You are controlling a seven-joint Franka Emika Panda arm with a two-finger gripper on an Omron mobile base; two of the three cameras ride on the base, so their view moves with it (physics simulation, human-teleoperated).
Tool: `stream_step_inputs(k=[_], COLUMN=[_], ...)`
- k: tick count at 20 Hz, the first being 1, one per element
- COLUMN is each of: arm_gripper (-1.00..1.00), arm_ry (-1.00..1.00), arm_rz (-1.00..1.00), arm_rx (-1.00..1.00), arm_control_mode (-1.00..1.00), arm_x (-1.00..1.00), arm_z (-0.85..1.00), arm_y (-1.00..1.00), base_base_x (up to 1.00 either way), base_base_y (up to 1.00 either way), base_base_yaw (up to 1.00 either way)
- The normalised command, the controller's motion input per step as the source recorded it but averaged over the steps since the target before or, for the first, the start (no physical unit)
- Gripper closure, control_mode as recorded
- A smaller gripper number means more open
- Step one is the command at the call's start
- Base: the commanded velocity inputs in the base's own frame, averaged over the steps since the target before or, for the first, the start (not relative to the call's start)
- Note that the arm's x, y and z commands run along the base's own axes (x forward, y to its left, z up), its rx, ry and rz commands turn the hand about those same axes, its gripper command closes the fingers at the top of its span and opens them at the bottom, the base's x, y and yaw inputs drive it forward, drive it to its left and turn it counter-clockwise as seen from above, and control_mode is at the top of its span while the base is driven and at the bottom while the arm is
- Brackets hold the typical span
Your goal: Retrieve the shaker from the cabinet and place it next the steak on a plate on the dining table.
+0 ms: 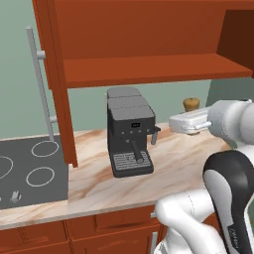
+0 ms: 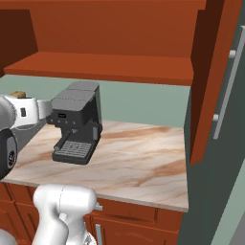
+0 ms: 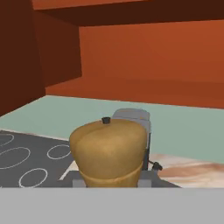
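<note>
Open cabinet (image 2: 119, 52) above marbled counter (image 2: 139, 165), grey coffee machine (image 2: 76, 122) at left, shaker (image 2: 18, 94) top behind white arm (image 2: 24, 112)

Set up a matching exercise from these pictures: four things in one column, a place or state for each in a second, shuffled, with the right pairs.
Things:
1. shaker
2. coffee machine
3. cabinet
4. stovetop

Places or states:
A. hangs on the wall with its door open
B. stands on the marbled counter
C. close in front of the hand camera
D. dark, with white rings

Pairs: 1-C, 2-B, 3-A, 4-D

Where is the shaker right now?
The shaker stands just in front of the gripper, large and low in the hand view; from the left base view its knob shows right of the coffee machine, below the cabinet shelf.
</note>
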Motion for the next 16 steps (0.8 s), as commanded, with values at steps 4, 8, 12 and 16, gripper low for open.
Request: stream_step_inputs(k=[4, 8, 12, 16], arm_gripper=[1.00, 1.00, 1.00, 1.00], arm_ry=[0.00, 0.00, 0.00, 0.00], arm_rz=[0.00, 0.00, 0.00, 0.00], arm_rx=[0.00, 0.00, 0.00, 0.00], arm_control_mode=[1.00, 1.00, 1.00, 1.00], arm_x=[-0.38, 0.00, 0.00, 0.00], arm_z=[-0.63, 0.00, 0.00, 0.00], arm_y=[-0.02, 0.00, 0.00, 0.00], base_base_x=[-0.15, -0.60, -0.83, -1.00], base_base_y=[-0.02, -0.01, -0.03, 0.21], base_base_yaw=[0.00, 0.03, 0.04, 0.13])
